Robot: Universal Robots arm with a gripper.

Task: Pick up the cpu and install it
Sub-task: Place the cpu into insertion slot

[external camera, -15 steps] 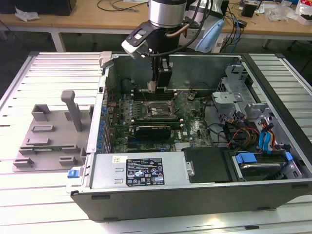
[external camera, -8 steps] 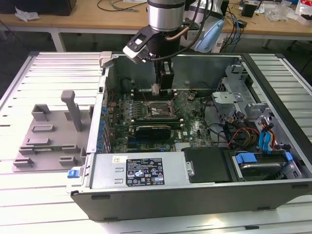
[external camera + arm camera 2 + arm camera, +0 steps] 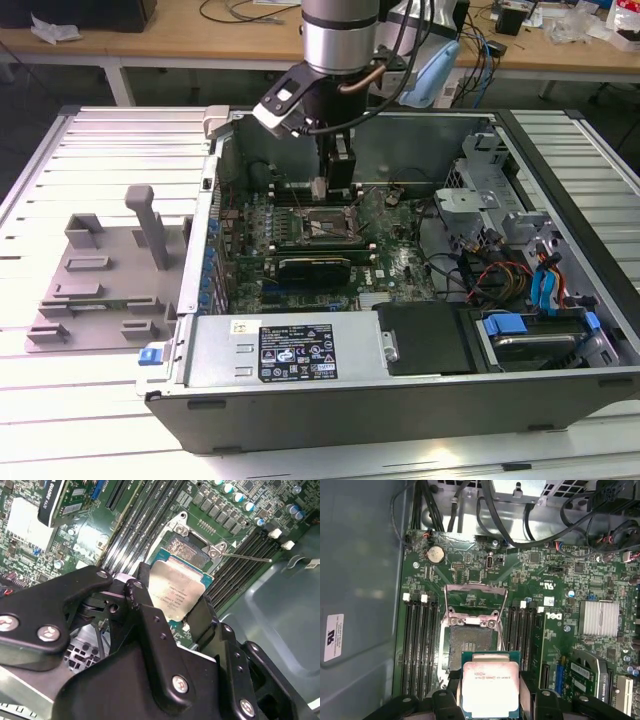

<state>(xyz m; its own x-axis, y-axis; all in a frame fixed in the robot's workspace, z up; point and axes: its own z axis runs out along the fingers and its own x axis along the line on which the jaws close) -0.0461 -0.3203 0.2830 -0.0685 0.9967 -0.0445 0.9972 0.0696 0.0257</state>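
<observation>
Where the arm (image 3: 338,35) stands: upright over the open computer case (image 3: 420,410), wrist pointing down, gripper (image 3: 335,186) low inside and just above the socket (image 3: 325,228).
Fingers: the black fingers (image 3: 201,617) are clamped on opposite edges of the cpu (image 3: 176,592).
Cpu: held clear of the socket, not seated; its silver top faces both wrist views, and in the first wrist view the cpu (image 3: 490,687) overlaps one edge of the socket (image 3: 470,640).
Socket frame (image 3: 475,600): swung up, leaving the socket bed bare.
Writing: fine print on the cpu top; a white sticker (image 3: 333,637) on the case wall; a black label (image 3: 298,352) on the metal cover nearest the exterior view.
Bench (image 3: 60,170): white, slatted; a grey fixture tray (image 3: 100,285) lies outside the case, well apart from the socket.
Room: wooden tables (image 3: 200,40) with cables stand beyond the case.
</observation>
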